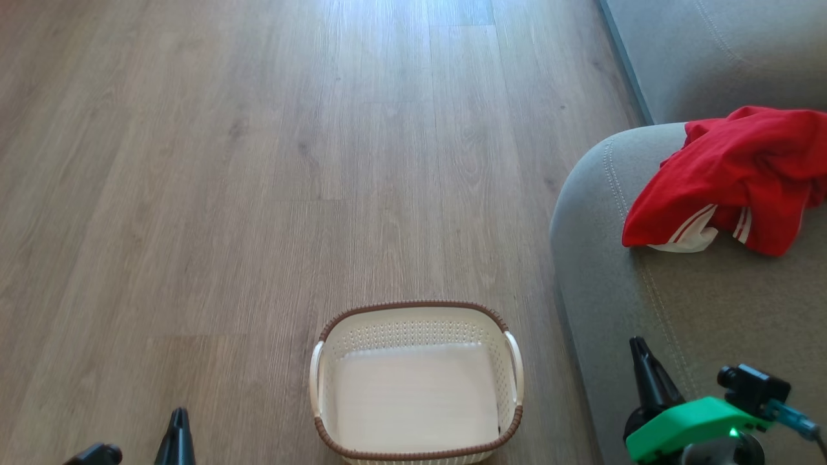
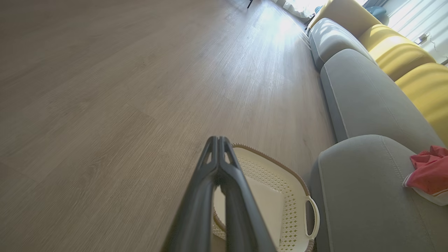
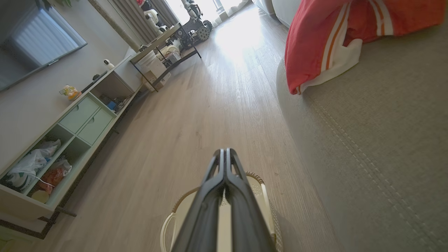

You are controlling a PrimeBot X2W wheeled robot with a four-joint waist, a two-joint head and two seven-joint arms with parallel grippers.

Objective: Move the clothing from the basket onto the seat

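The red white-striped garment (image 1: 730, 174) lies on the rounded corner of the grey fabric sofa seat (image 1: 698, 310). The cream perforated plastic basket (image 1: 413, 303) on the floor (image 1: 258, 194) looks empty, though its near inner wall is hidden. Our left fingers (image 2: 206, 182) and right fingers (image 3: 210, 196) are pressed together, empty. We judge only retreat remains.
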